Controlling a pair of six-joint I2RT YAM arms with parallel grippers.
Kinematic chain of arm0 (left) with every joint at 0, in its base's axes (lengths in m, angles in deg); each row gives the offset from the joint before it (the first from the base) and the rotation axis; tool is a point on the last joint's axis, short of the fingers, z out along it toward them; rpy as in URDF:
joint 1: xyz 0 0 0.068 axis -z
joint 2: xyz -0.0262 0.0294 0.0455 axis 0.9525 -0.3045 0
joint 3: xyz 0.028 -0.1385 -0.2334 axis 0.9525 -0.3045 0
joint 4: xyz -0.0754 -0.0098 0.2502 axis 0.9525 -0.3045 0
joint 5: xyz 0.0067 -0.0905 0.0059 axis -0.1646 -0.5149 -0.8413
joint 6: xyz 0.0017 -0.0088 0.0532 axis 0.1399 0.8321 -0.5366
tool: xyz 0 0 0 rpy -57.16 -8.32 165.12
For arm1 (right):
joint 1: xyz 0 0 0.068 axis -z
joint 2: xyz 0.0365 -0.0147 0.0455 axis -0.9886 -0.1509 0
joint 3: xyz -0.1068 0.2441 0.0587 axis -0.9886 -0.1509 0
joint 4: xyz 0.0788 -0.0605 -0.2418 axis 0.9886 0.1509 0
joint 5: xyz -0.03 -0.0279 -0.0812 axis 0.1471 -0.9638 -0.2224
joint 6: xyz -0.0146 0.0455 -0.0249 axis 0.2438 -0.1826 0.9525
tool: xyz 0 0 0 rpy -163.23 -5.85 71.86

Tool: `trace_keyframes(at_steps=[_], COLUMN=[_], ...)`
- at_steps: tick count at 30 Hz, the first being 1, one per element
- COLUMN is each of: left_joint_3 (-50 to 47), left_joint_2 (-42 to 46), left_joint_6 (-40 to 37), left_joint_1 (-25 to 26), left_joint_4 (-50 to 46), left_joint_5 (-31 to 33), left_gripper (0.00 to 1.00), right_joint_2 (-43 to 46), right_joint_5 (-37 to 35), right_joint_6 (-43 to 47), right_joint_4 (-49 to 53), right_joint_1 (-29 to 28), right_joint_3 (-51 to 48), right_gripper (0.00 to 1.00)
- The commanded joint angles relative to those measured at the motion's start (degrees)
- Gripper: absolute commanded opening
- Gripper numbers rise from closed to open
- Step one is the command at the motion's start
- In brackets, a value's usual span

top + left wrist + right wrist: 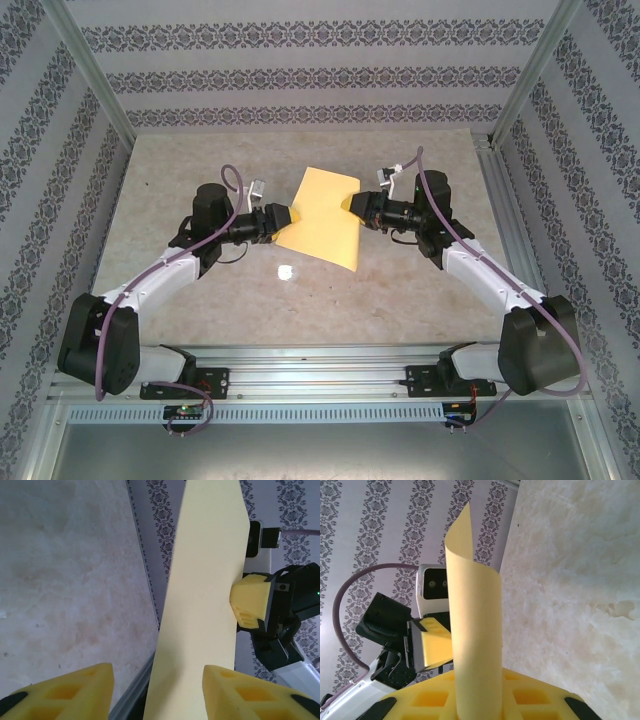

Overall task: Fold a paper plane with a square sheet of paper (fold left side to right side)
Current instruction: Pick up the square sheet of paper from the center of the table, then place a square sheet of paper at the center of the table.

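The square sheet of paper (322,215), mustard yellow, hangs above the table between both grippers and has its broad face turned up. My right gripper (352,203) is shut on its right edge, and the sheet (472,630) rises in a curl from between those fingers (477,702). My left gripper (284,222) is at the sheet's left edge. Its fingers (157,670) stand apart, with the sheet (200,605) passing between them close to the right-hand fingertip (235,690). The left-hand one is clear of the paper. I see no crease in the sheet. The paper plane is out of view.
The beige mottled table (200,300) lies below, with a small white spot (287,271) in front of the sheet. Metal frame posts and patterned walls ring the table. The aluminium rail (320,365) with both arm bases runs along the near edge.
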Motion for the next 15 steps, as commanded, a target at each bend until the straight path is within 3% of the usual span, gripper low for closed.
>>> trace_keyframes(at_steps=[1,4,7,12,15], left_joint_3=[0.9,1.2,2.1,3.3,3.9], left_joint_2=[-0.4,0.0,0.6,-0.4,-2.3], left_joint_6=[0.2,-1.4,-4.7,-10.1,-14.1], left_joint_1=[0.7,0.7,0.7,0.8,0.8], left_joint_4=[3.8,1.4,-3.6,-12.8,-19.2], left_joint_5=[-1.7,-1.1,0.8,6.7,12.1], left_gripper=[0.34,0.15,0.01,0.00,0.00], right_joint_2=[-0.4,-0.4,0.4,1.6,1.8], right_joint_5=[0.7,-0.9,-6.0,-17.4,-24.6], right_joint_6=[-0.5,2.1,9.6,20.8,25.9], right_joint_4=[-2.0,1.8,12.9,29.2,35.3], right_joint_1=[-0.4,-0.2,0.2,2.6,4.3], right_joint_3=[-0.9,-0.6,0.9,2.5,2.2], right_gripper=[0.21,0.24,0.36,0.62,0.71])
